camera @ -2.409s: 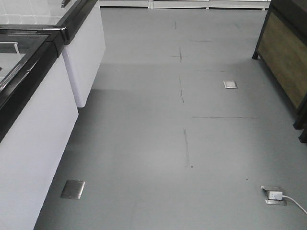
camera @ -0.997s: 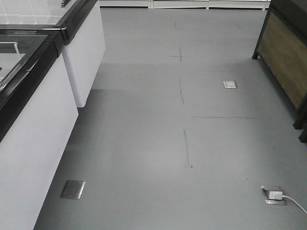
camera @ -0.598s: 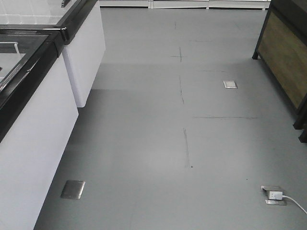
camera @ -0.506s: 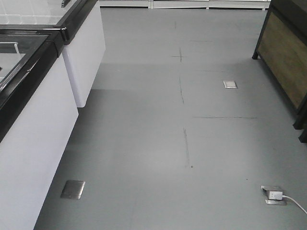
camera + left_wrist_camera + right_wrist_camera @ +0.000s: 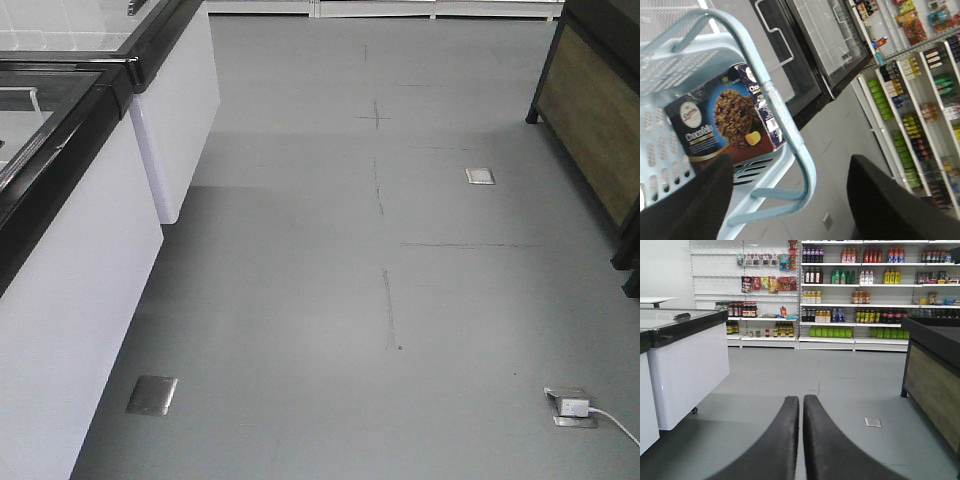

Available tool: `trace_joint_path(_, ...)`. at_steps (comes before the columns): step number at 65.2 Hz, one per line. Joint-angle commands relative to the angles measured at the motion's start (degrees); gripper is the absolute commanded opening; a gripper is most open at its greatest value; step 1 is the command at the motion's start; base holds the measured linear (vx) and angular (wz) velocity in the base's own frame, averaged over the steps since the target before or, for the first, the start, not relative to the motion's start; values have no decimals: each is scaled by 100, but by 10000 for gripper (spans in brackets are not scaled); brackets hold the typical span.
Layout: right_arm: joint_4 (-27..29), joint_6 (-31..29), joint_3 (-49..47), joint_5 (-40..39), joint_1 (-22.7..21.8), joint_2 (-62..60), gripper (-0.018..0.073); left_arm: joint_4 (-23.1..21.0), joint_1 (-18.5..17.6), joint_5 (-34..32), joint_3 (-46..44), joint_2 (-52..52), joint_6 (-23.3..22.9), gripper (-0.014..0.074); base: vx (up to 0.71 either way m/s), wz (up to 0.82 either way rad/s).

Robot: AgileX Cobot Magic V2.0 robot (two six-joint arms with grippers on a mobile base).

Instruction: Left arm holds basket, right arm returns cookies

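In the left wrist view, the light blue basket (image 5: 670, 65) fills the upper left, and the dark navy-and-brown cookies box (image 5: 725, 120) lies inside it against the slotted wall. The basket's arched handles (image 5: 790, 145) are beyond the two wide-apart black fingers (image 5: 690, 205) of my left gripper (image 5: 790, 167), which stands open and empty. In the right wrist view, my right gripper (image 5: 801, 400) is shut with nothing in it and points down the aisle over the grey floor. Neither arm, the basket nor the cookies shows in the front view.
White chest freezers with black rims (image 5: 80, 250) (image 5: 687, 360) line the left. A wood-panelled counter (image 5: 595, 120) (image 5: 930, 375) stands on the right. Stocked shelves (image 5: 855, 290) close the far end. A floor socket with a plugged cable (image 5: 572, 407) and metal floor plates (image 5: 152, 394) lie ahead.
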Motion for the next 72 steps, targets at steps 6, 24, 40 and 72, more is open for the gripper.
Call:
trace_joint_path(6,-42,-7,101,-434,-15,-84,-11,-1380,0,-164,-201,335,712,462,0,0)
trace_joint_path(24,-42,-7,101,-434,-15,-84,-11,-2860,-7,-10,-334,932,1462,463,0,0)
trace_joint_path(40,-42,-7,101,-434,-15,-84,-11,-3136,-24,333,-600,1307,1604,496,0,0)
trace_joint_path(72,-42,-7,101,-434,-15,-84,-11,-3589,-225,596,-730,1664,1293,507,0,0)
